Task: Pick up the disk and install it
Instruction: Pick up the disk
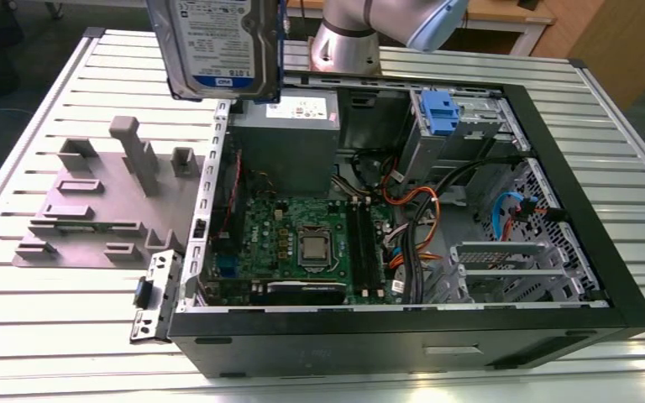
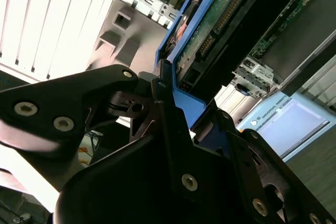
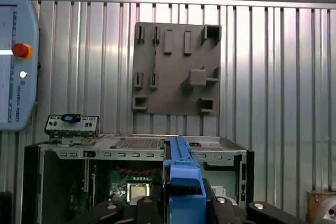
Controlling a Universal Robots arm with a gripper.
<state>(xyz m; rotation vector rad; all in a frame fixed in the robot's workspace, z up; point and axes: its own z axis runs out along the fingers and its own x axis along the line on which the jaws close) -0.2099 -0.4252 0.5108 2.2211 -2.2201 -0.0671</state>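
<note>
The table (image 1: 65, 353) is made of long aluminium slats with grooves between them. On it lies an open computer case (image 1: 356, 340) of black metal, a wide rectangular box with its side panel off. Behind the case stands the arm (image 1: 345, 42), a smooth silver cylinder with a light blue cap. Beside the case, at the exterior view's left, a flat grey plastic plate (image 1: 87, 201) lies on the slats, with square blocks and slots rising from it. Inside the case there are a green circuit board (image 1: 300, 235), a plain grey metal box (image 1: 289, 126) and bundles of orange and black cables.

The disk (image 1: 216, 42) is in the air above the far edge of the case, standing on edge. It is a flat silver rectangle with a blue-and-white label and a blue plastic frame. The gripper (image 2: 189, 108), of matt black metal with round screws, is clamped on this frame from both sides. A small blue plastic clip (image 1: 440, 113) sits in the metal bay in the far part of the case.
</note>
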